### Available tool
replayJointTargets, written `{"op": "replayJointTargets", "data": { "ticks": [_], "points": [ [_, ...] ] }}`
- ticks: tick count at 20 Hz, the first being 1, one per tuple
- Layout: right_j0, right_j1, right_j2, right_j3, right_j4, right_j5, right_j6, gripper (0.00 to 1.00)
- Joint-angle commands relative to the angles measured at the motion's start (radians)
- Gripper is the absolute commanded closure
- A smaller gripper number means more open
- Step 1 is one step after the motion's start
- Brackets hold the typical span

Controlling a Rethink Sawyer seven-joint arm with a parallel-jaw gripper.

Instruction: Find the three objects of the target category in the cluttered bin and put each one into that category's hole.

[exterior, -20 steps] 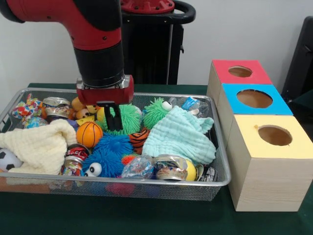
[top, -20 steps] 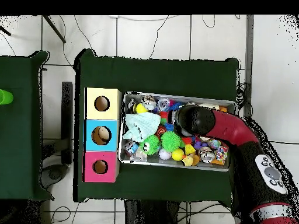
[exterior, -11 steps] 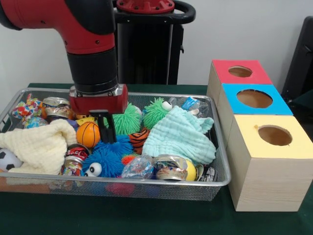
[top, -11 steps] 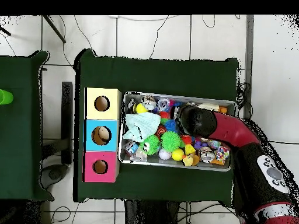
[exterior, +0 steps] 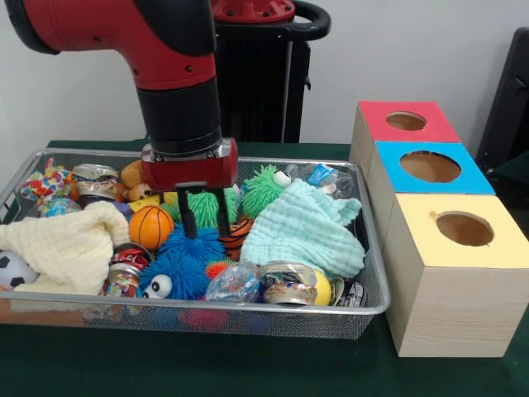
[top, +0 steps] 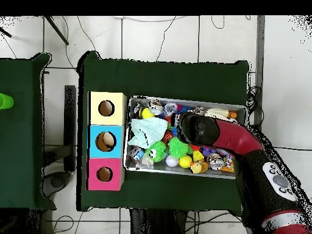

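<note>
Inside the wire mesh bin (exterior: 376, 308), the gripper (exterior: 204, 215) hung low over the middle of the clutter, its two black fingers (exterior: 188, 217) spread apart and empty. The finger tips stood at the top of a blue spiky ball (exterior: 192, 246), with a green spiky ball (exterior: 208, 207) showing between and behind them; whether they touched either toy could not be told. An orange basketball (exterior: 150, 227) lay just beside the gripper on the picture's left, and an orange striped ball (exterior: 236, 232) just beside it on the right. A second green spiky toy with an eye (exterior: 266, 187) sat toward the far wall. A mint cloth (exterior: 306, 230) covered the bin's right part and a cream cloth (exterior: 70, 246) its left part. Crushed cans (exterior: 287, 284) and a second blue furry toy with eyes (exterior: 169, 279) lay along the near wall, and a black-and-white ball (exterior: 15, 270) rested at the left corner.

Beside the bin stood three boxes in a row, each with a round hole on top: a red-topped box (exterior: 430, 124), a blue-topped box (exterior: 473, 175) and a yellow-topped box (exterior: 504, 248). In the overhead view the arm (top: 244, 143) reached across the bin (top: 239, 109), hiding the gripper, and a pale object showed inside the blue-topped box's hole (top: 105, 141).
</note>
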Motion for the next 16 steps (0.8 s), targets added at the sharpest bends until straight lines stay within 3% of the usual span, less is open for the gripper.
{"op": "replayJointTargets", "data": {
  "ticks": [1, 11, 16],
  "points": [
    [-0.014, -0.012, 0.071, 0.069, -0.041, 0.004, -0.019, 0.00],
    [-0.046, -0.004, 0.074, 0.079, 0.000, 0.003, 0.019, 0.00],
    [-0.066, -0.016, 0.088, 0.049, 0.021, 0.068, -0.005, 0.00]
  ]
}}
